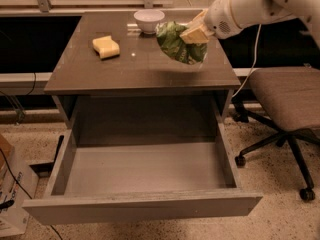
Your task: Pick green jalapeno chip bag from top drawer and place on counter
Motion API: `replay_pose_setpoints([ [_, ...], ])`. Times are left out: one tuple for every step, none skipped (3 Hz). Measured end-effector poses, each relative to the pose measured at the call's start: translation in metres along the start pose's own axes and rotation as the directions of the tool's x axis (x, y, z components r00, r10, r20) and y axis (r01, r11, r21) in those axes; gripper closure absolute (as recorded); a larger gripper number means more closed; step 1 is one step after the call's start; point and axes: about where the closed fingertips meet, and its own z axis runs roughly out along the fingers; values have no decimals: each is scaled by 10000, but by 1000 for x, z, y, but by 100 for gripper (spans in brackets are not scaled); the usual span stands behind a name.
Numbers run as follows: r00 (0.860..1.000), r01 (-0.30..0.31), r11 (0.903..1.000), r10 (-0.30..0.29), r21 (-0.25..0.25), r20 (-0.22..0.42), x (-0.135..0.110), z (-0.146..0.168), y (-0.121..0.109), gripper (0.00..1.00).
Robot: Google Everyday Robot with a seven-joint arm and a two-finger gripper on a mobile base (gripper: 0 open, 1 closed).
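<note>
In the single camera view, the white arm [250, 6] reaches in from the upper right, and its jaws sit above the far right part of the tabletop [125, 69], just right of the white bowl [149, 20]. The jaws are pinching the upper right edge of the chip bag [177, 44], their tan pads pressed against the green foil.

The bag hangs down and to the left from that pinch, crumpled, with its long axis slanting rather than plumb. Its lower end looks to be clear of the surface: a dim reflection shows on the glossy top beneath it, so I judge it lifted, not resting.

The drawer [145, 206] stands pulled fully out below the tabletop's near edge, with only its plain grey floor showing. The yellow sponge [106, 46] lies on the left part of the tabletop, well apart from the bag. An office chair [285, 91] stands to the right of the table.

The placing turns on one relation: the bag is below the jaws and bare tabletop is directly below the bag, so a straight descent should set it down. The bowl close on the left is the nearest thing to brush.
</note>
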Motion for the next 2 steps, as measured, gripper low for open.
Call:
replay_pose_setpoints([
  [9992, -30, 9999, 36, 146, -404, 12, 53, -19, 100],
  [9992, -12, 10000, 15, 75, -407, 12, 58, -17, 82],
])
